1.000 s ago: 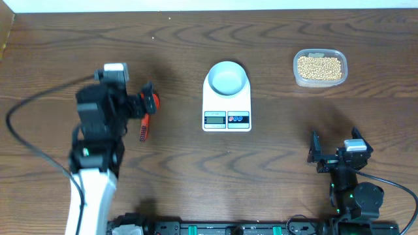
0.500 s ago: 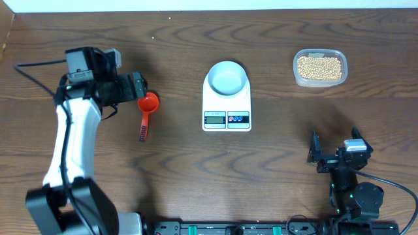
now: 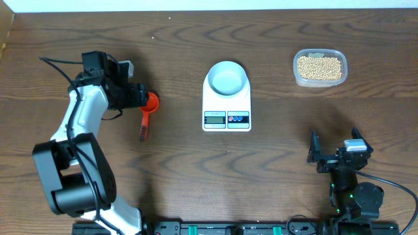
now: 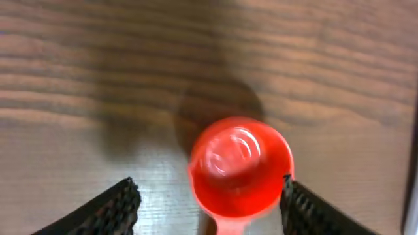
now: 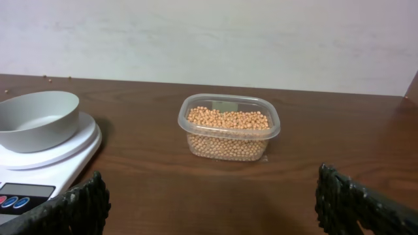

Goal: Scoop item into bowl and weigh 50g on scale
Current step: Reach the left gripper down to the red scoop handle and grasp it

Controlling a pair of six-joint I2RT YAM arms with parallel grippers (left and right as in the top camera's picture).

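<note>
The place looks like a robotics lab bench. A dark wood-grain table [image 3: 196,170] stands against a plain pale wall [image 5: 209,32], a left arm [image 3: 81,124] and a right arm [image 3: 353,196] are mounted at its near edge beside an equipment rail [image 3: 215,229], and a scale [image 3: 226,108] sits mid-table.

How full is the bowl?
Empty: the bowl on the scale shows a bare inside; the beans sit in the tub.
</note>
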